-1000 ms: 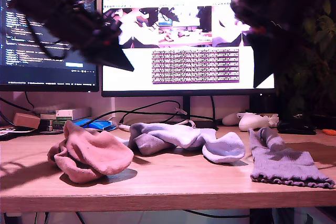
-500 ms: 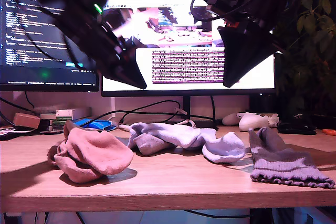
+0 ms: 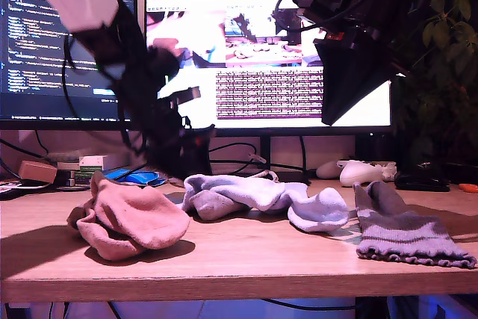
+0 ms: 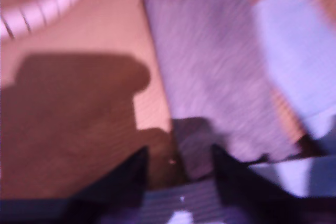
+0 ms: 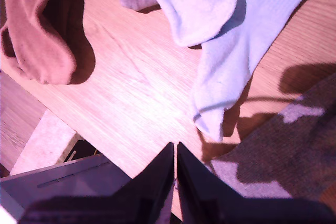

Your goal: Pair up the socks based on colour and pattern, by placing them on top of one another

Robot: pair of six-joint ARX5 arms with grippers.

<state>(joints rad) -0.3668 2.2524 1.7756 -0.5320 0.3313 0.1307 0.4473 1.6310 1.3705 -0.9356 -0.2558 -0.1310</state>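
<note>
Three sock heaps lie along the desk: a pink sock bundle (image 3: pixel 131 218) (image 5: pixel 37 40), pale-blue socks (image 3: pixel 261 196) (image 5: pixel 220 51) and a grey-lavender frilly sock (image 3: pixel 403 233) (image 5: pixel 273 161). My first gripper (image 3: pixel 196 156) (image 4: pixel 178 156) is open and sits low at the back of the desk, behind the pink and pale-blue socks. Its blurred view shows a grey-lavender sock (image 4: pixel 215 87) just ahead of the jaws and a pale-blue one (image 4: pixel 299 51) beside it. My second gripper (image 3: pixel 332 113) (image 5: pixel 175 148) is shut and empty, high above the gap between the pale-blue and grey-lavender socks.
Two monitors (image 3: pixel 269 65) stand behind the desk with cables under them. A white game controller (image 3: pixel 362 172) lies at the back on the exterior view's right, small boxes (image 3: pixel 89 163) on its left. A coiled white cable (image 4: pixel 47 3) lies near the first gripper.
My first arm has swung down from high on the exterior view's left to just above the desk behind the socks. My second arm came into view, then stayed high. The socks have not moved.
</note>
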